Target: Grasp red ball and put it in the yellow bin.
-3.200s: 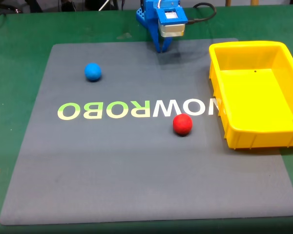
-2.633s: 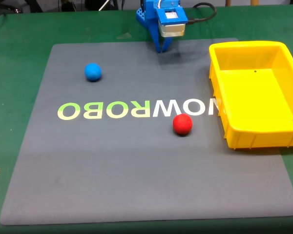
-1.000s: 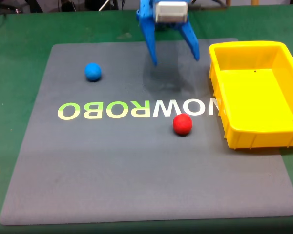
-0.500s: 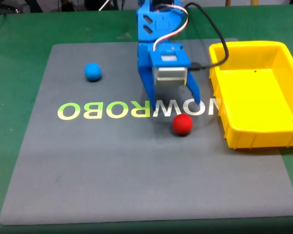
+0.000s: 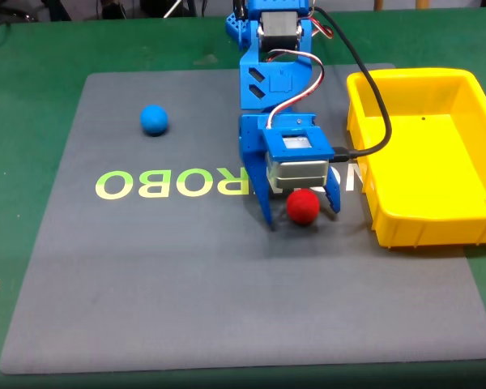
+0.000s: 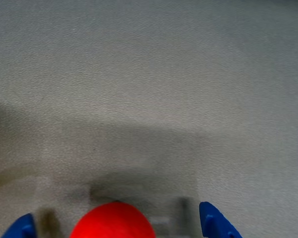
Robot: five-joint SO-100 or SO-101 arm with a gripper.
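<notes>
Two balls: we see a small matte red ball (image 5: 303, 206) and a small matte blue ball (image 5: 154, 119), well apart on the grey mat (image 5: 146, 275).
Gripper: we see the blue two-finger gripper (image 5: 301, 216) spread wide, one fingertip on each side of the red ball, not pinching it.
Wrist view: we find the red ball (image 6: 112, 221) at the bottom edge, between two blue fingertips (image 6: 214, 224).
Bin: the bright yellow rectangular plastic bin (image 5: 371, 89) stands to the right of the red ball in the fixed view, near but apart.
Tabletop: green (image 5: 32, 65) under the mat.
</notes>
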